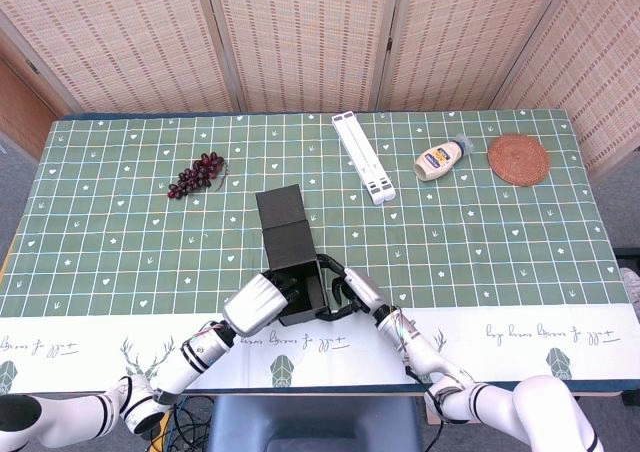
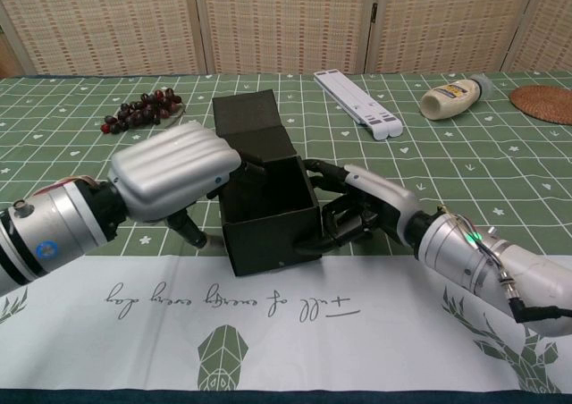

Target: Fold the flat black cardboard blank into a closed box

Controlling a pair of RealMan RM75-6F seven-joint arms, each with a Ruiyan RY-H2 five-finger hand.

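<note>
The black cardboard box (image 1: 301, 284) stands near the table's front edge with its top open. Its lid flap (image 1: 282, 210) lies back, away from me. In the chest view the box (image 2: 273, 228) shows its front wall, with the lid flap (image 2: 247, 113) behind. My left hand (image 1: 257, 305) lies over the box's left wall, fingers curled inside and the thumb outside; the same left hand (image 2: 172, 179) hides that wall in the chest view. My right hand (image 1: 349, 292) grips the right wall, and in the chest view this right hand (image 2: 360, 209) has its fingertips on the wall's outside.
A bunch of dark grapes (image 1: 197, 174) lies at the back left. A white folding stand (image 1: 362, 157), a mayonnaise bottle (image 1: 440, 158) and a round woven coaster (image 1: 518, 158) lie along the back right. A white printed strip (image 2: 286, 315) borders the table's front.
</note>
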